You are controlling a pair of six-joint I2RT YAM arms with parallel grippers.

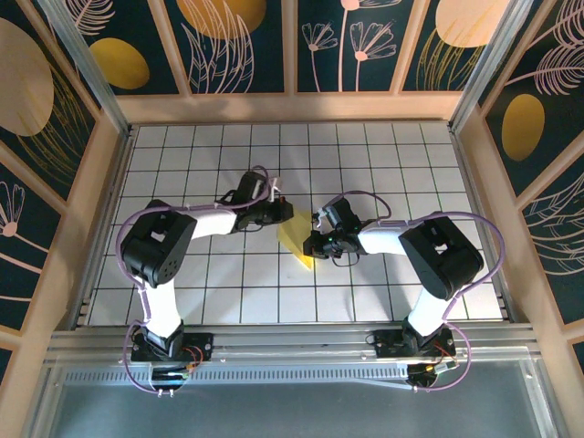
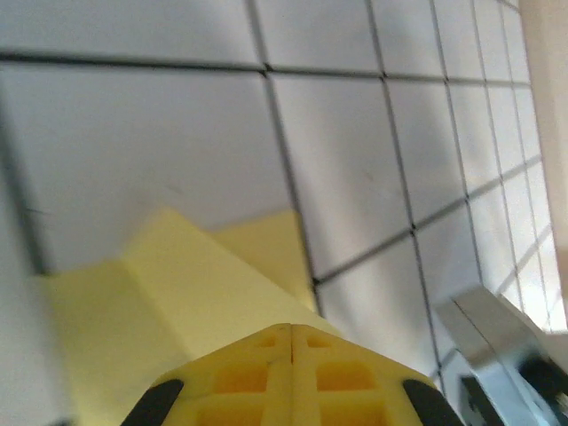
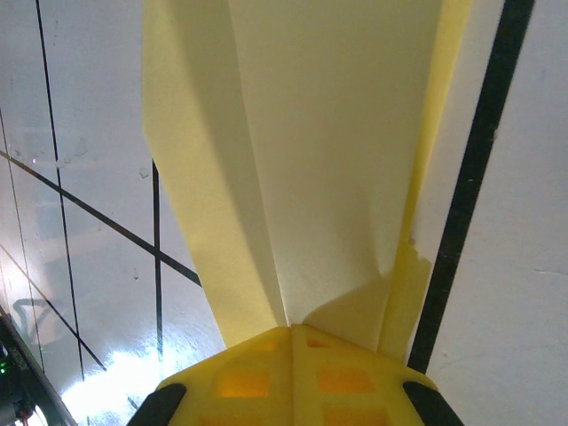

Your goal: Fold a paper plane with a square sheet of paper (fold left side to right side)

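White tiled tabletop, thin black grid lines, fills middle of top view. Pale wooden frame borders it along top and both sides. Dark blue wall panels behind, with pale line-drawn flowers and leaves; mustard-yellow oval upper left, another at right. Slanted aluminium posts in upper corners. Ribbed metal rail across bottom, perforated strip under it. Right wrist view: bright glare on tile, lower left.
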